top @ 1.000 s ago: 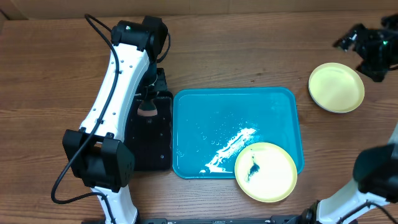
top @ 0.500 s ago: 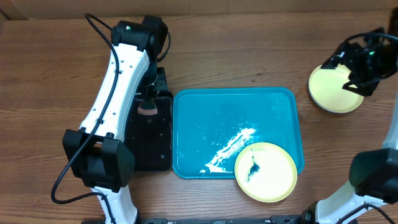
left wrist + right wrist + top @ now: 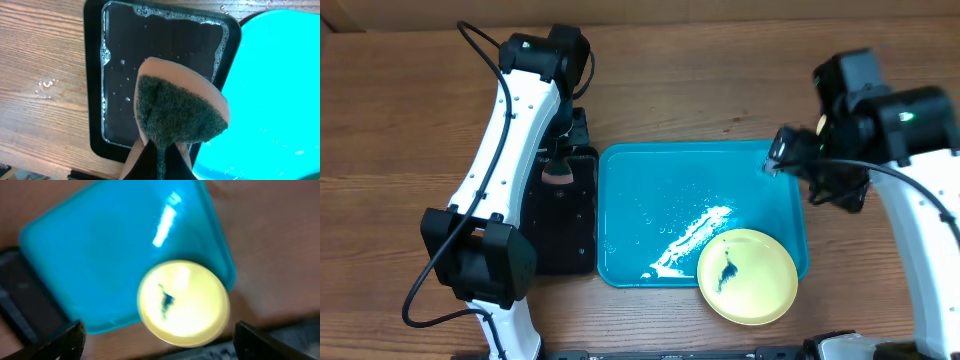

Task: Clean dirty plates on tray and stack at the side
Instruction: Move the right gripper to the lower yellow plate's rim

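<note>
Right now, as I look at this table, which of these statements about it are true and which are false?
1. The left hand grips a sponge over the black tray. True.
2. The yellow plate on the blue tray is spotless. False: it has a dark smear at its middle.
3. The right hand is gripping a plate. False: it is open and empty, above the blue tray's far right corner.
4. The yellow plate lies at a corner of the blue tray, partly hanging over the rim. True.
</note>
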Controlling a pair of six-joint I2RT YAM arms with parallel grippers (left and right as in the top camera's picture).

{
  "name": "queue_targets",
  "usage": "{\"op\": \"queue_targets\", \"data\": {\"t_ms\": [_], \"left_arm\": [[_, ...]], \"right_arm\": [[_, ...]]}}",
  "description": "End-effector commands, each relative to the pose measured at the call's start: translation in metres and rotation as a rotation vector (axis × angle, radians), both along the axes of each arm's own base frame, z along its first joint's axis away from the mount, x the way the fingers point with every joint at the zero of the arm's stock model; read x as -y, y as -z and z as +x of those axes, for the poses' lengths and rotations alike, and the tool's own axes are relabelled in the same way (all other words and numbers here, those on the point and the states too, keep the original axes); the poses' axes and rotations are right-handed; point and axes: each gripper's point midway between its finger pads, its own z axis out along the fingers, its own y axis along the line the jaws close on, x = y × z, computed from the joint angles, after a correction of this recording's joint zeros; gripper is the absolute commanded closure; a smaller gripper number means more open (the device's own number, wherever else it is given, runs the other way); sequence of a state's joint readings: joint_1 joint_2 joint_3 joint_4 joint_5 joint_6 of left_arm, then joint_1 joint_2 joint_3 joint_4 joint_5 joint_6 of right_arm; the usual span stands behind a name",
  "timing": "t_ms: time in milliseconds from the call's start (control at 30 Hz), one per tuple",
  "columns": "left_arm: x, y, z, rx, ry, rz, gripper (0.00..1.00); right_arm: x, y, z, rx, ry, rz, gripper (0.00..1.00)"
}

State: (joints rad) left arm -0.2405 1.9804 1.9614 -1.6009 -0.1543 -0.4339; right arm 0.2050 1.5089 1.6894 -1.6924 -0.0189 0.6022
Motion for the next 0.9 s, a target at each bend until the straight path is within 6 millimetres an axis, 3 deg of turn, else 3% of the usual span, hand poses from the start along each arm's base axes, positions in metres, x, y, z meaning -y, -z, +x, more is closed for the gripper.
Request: {"op": "queue_targets", "data": {"t_ms": [0, 200, 333, 433, 567, 700, 867], "left_arm": [[-0.003, -0.014, 0.001, 0.043, 0.016, -0.005, 0.96], [-0.002, -0.014, 0.001, 0.043, 0.019, -0.008, 0.96], [-0.002, -0.014, 0.001, 0.043, 0.019, -0.009, 0.96], [-0.002, -0.014, 0.001, 0.043, 0.018, -0.009, 0.96], [-0.002, -0.014, 0.002, 0.047, 0.018, -0.01, 0.96], [-0.002, -0.014, 0.002, 0.047, 0.018, -0.01, 0.96], [-0.002, -0.014, 0.002, 0.047, 0.018, -0.01, 0.96]], "right_arm": [[0.02, 0.045, -0.022, -0.151, 0.12, -0.117, 0.05], [0.027, 0.121, -0.073, -0.377, 0.208, -0.169, 0.07], [0.024, 0.152, -0.099, -0.462, 0.229, -0.152, 0.13], [0.025, 0.163, -0.115, -0.511, 0.245, -0.155, 0.22], [0.016, 0.165, -0.123, -0.522, 0.245, -0.093, 0.31], [0.004, 0.164, -0.121, -0.49, 0.25, -0.013, 0.31], [-0.003, 0.172, -0.127, -0.504, 0.281, 0.031, 0.24]]}}
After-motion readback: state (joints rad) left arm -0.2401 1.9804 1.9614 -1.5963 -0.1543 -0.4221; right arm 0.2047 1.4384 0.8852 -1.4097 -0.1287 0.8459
